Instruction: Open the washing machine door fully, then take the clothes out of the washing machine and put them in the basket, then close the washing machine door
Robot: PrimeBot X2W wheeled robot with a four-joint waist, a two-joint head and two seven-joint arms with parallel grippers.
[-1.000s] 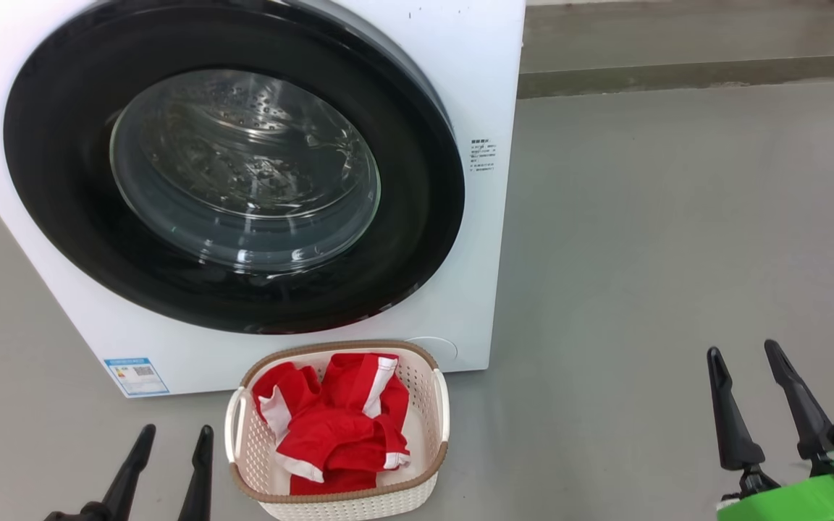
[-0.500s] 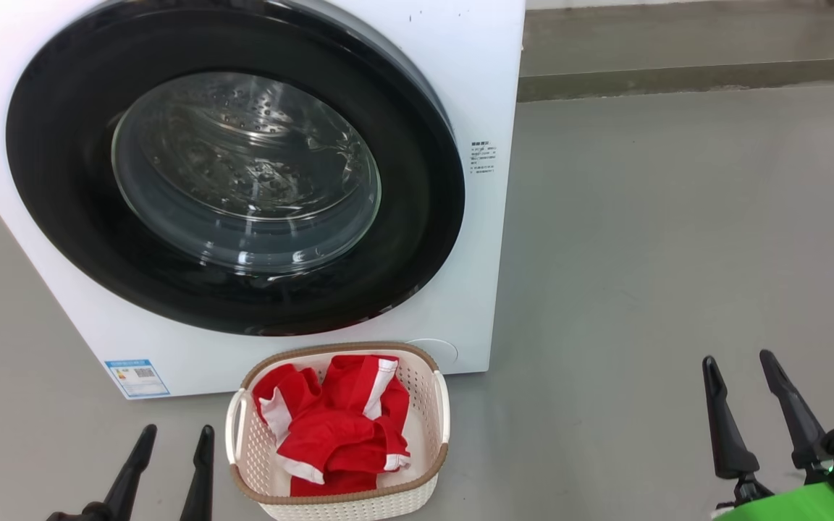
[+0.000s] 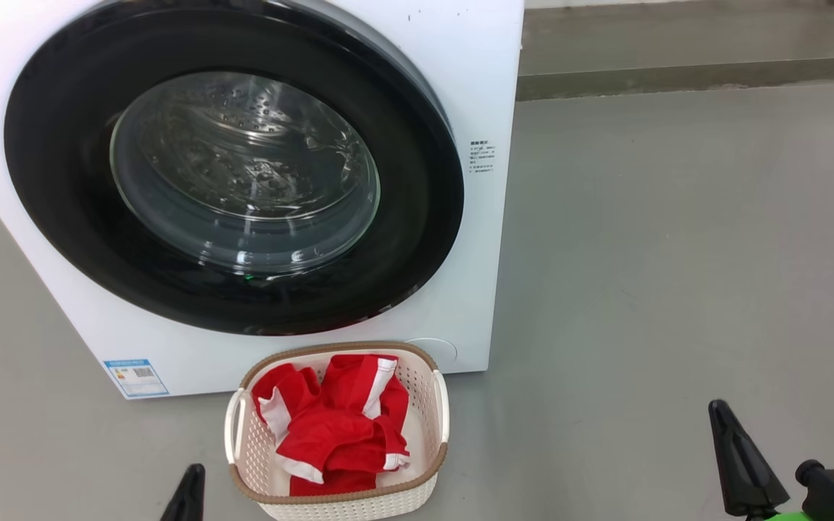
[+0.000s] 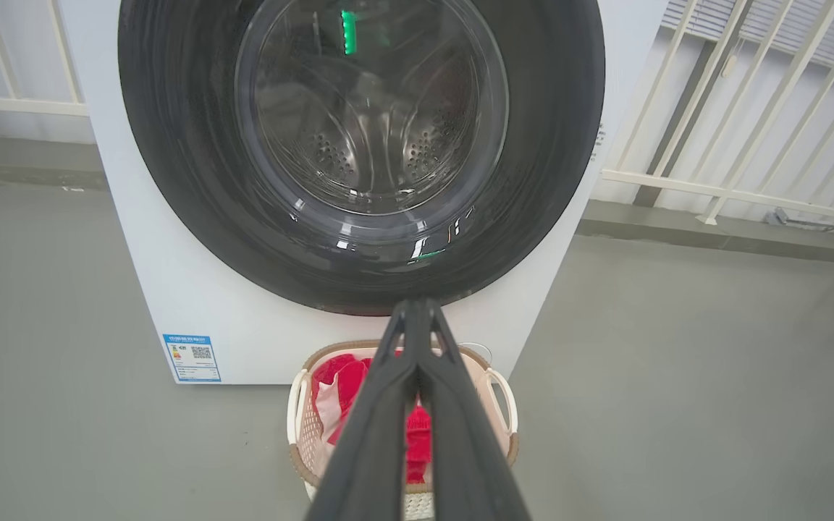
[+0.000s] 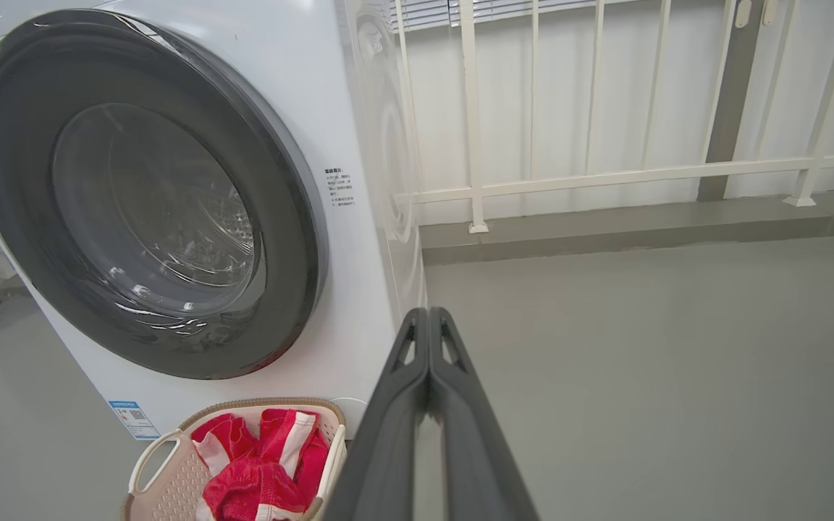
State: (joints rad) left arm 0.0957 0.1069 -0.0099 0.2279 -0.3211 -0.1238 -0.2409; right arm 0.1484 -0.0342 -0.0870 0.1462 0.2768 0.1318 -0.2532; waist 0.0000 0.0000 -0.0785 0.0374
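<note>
Grey floor (image 3: pixel 677 253) | white railing (image 5: pixel 469 108) behind washing machine (image 3: pixel 489 72) | kerb (image 3: pixel 677 72) below railing

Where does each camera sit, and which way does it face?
Head view: high, looking down at the big white washing machine and closed black-rimmed glass door; left gripper, right gripper at bottom.
Left wrist view: low, squarely facing the door; shut fingers cross the cream perforated plastic basket.
Right wrist view: from the right, oblique; shut fingers.
All share the red white-striped clothes.

red clothes (image 3: pixel 337 427) heaped in cream basket (image 3: pixel 435 412) before white washing machine (image 3: pixel 482 87), black-rimmed door (image 3: pixel 417 217) shut
</note>
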